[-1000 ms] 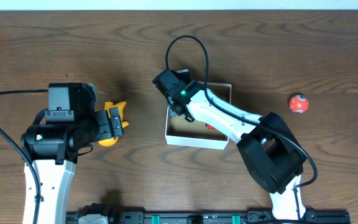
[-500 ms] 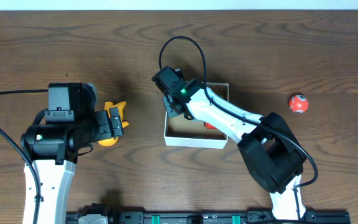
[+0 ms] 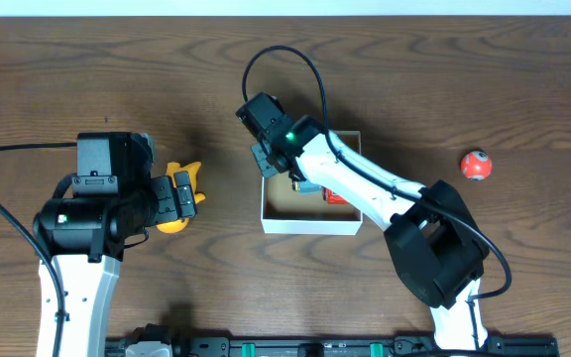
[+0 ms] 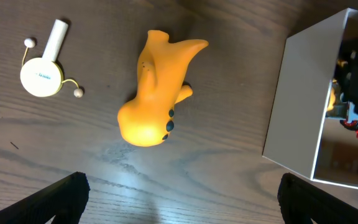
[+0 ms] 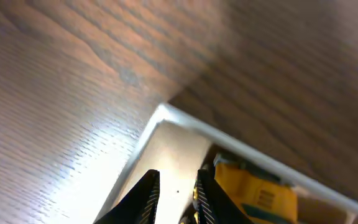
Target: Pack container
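At the far left corner of the container (image 3: 310, 226), my right gripper (image 5: 176, 198) stood with its jaws drawn narrow, both fingers just inside the thin white wall. I judged that they were letting go of the yellow piece, though the contact itself lay below what my wrist camera showed. The box sat near the middle of the table (image 3: 117, 69), between my two arms. The step in hand looked to me like setting the yellow piece down in the box. To do it well I would let go of the piece low, close to the floor of the box. I would also lift the gripper clear slowly, so that the wall did not bend and the box did not tip its load. My left gripper (image 4: 182, 202) hung wide open and empty above the yellow toy (image 4: 151, 93), which lay on the wood just beside the box. Counting outward, I found one container. In it were one red piece (image 3: 335, 198) and one yellow piece (image 5: 253, 186); my arm covered the rest, so there may have been more. Outside it were one yellow toy, one small white rattle (image 4: 42, 71) near that toy, and one red ball (image 3: 476, 165) well apart on the right.
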